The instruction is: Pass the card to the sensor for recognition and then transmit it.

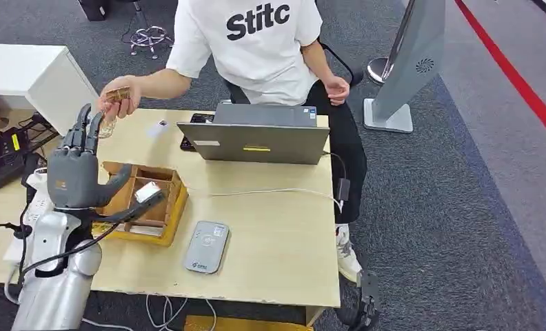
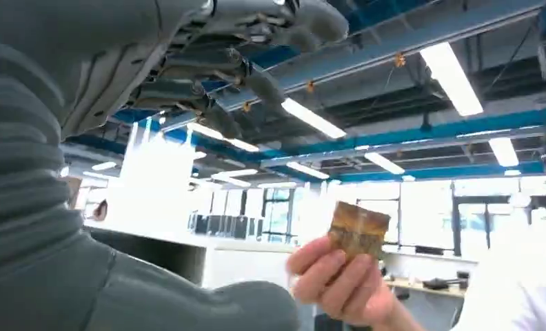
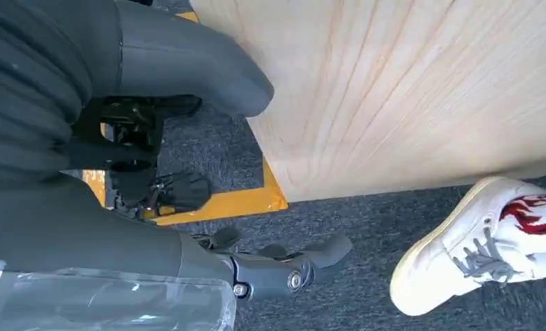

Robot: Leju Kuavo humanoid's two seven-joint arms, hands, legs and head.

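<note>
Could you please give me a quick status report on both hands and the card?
Left hand raised, open, holding nothing. Right hand hanging beside the desk, empty. Person's hand holds a brownish card just beyond left fingers. Sensor unobstructed.

I see the card (image 1: 117, 94), a small brown, worn-looking rectangle, pinched upright in the person's hand (image 1: 122, 98) above the table's (image 1: 277, 227) far left corner. My left wrist view shows its mottled tan face (image 2: 356, 229) above those fingertips. The sensor (image 1: 206, 246), a flat grey rounded pad, lies near the table's front edge, just beside the wooden tray (image 1: 161, 215).
</note>
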